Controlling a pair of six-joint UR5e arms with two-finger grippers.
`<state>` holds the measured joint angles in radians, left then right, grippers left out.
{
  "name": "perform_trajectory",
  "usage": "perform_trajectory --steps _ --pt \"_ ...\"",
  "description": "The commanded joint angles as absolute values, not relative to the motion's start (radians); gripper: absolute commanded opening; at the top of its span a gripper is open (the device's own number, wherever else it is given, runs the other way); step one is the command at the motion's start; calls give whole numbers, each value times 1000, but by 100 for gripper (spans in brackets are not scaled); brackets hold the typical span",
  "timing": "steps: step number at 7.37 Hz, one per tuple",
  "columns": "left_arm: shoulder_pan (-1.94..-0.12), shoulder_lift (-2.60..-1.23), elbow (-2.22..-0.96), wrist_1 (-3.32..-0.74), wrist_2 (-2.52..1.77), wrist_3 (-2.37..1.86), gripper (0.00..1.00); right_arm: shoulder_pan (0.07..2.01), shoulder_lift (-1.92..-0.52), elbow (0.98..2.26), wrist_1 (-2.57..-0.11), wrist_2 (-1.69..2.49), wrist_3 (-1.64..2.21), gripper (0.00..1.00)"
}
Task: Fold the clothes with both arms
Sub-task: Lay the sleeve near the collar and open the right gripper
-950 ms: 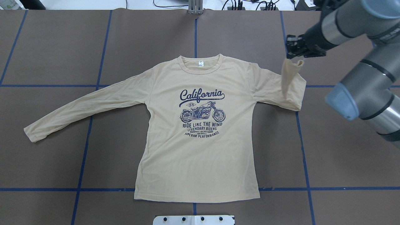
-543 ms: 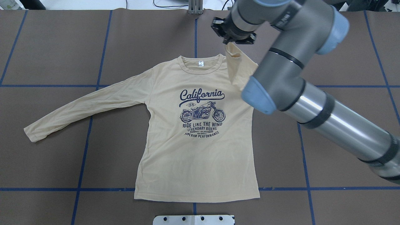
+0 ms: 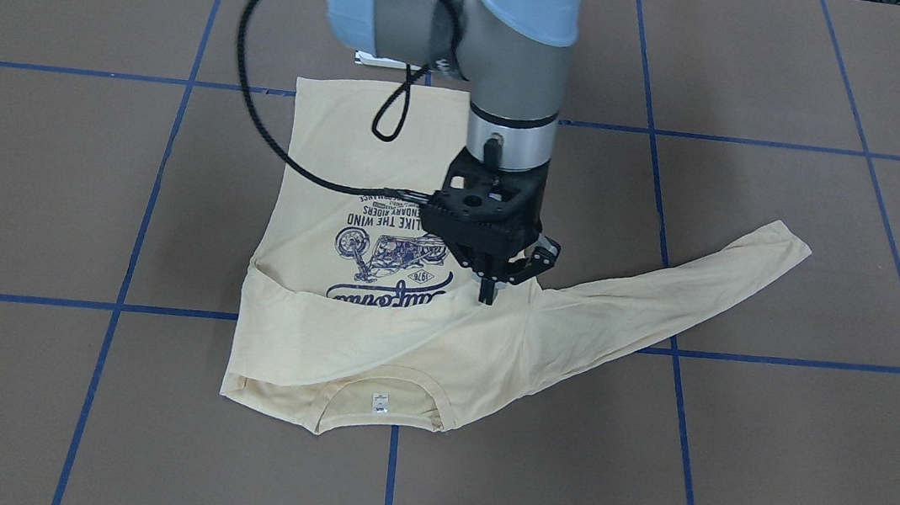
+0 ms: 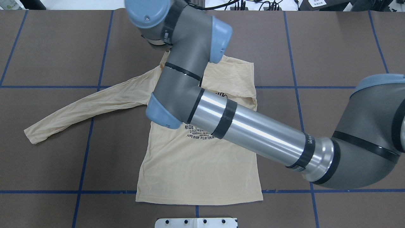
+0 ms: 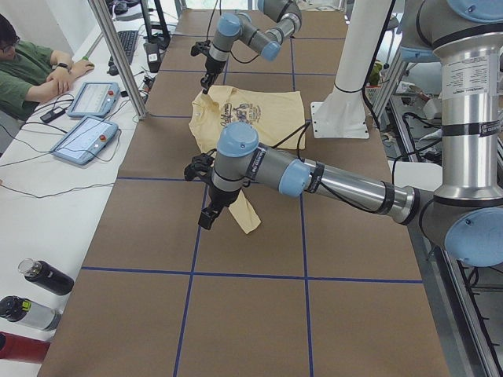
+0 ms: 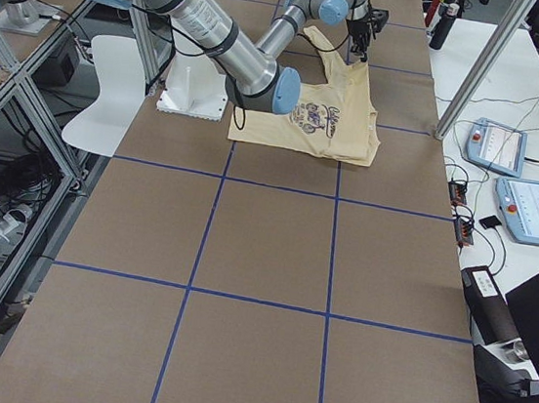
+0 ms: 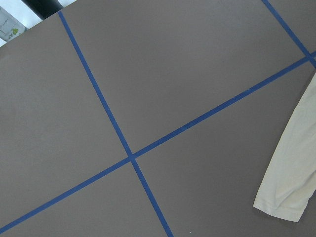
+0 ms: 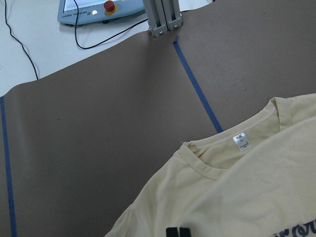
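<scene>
The cream long-sleeved T-shirt (image 4: 196,171) lies print-up on the brown table. Its left sleeve (image 3: 374,320) is drawn across the chest below the collar, covering part of the print. My right arm (image 4: 253,129) reaches over the shirt and hides its own gripper in the overhead view. The right gripper (image 3: 486,290) points down near the shirt's right shoulder, shut on the end of that sleeve; its fingertips (image 8: 173,232) sit together well above the table. The right sleeve (image 4: 88,107) lies stretched out flat. My left gripper (image 5: 206,220) hovers by its cuff (image 7: 291,182); it is open.
Blue tape lines (image 4: 85,152) divide the table into squares. A white base plate (image 4: 196,222) sits at the near edge. An aluminium post (image 8: 163,19) stands at the far edge. A seated person (image 5: 23,71), two control tablets (image 5: 86,137) and bottles (image 5: 39,275) are on the side bench.
My right arm has swung from the table's right side leftward across the shirt, carrying the left cuff. The sleeve, hanging lifted before, is now drawn across the chest, its end still held up.
</scene>
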<state>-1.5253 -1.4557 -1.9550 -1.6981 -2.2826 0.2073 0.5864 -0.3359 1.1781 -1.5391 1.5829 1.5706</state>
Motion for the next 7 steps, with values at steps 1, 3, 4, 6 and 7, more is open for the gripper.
perform_trajectory --steps 1,3,4,6,7 --pt "-1526 -1456 -1956 -1698 -2283 207 100 534 -244 995 -1453 1517 1597 47" --pt "-1526 -1457 -1957 -1700 -2283 207 100 534 -172 927 -1447 1516 1634 95" --pt "-1526 -1459 -1960 -1700 -2283 207 100 537 -160 927 -1445 1519 1637 96" --pt "-1494 -1576 -1933 -1697 -2283 206 100 566 -176 930 -1448 1569 1628 99" --pt "-1490 -1581 -1931 -1701 -2283 206 100 610 -223 981 -1457 1674 1590 99"
